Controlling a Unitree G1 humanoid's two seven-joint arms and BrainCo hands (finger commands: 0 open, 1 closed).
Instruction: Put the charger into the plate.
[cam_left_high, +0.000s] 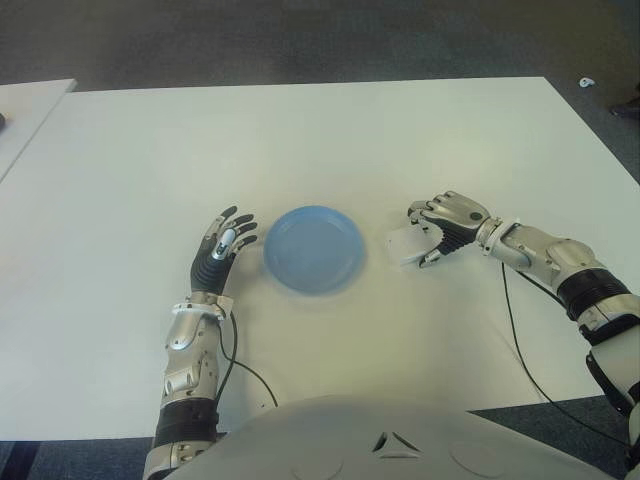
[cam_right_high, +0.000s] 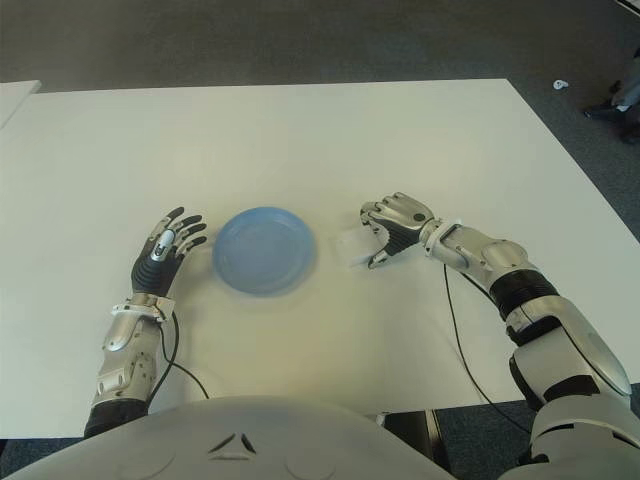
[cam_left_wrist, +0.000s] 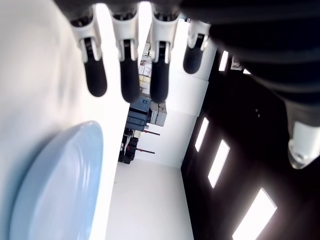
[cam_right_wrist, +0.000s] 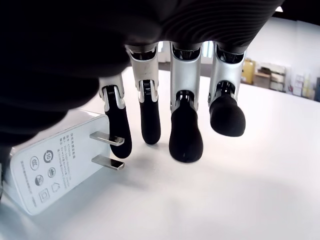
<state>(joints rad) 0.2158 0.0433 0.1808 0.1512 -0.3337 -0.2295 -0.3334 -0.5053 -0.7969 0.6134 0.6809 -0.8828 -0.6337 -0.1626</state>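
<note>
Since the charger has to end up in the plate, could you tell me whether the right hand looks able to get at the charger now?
Probably yes: the right hand is curled right over the charger, nothing between them.

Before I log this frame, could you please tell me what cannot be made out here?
- Grip: the right hand curls over the charger; the right wrist view hides the thumb, so contact is unclear.
- Charger's far side: the palm covers it in the eye views.
- Plate: the left wrist view's edge cuts it off.
</note>
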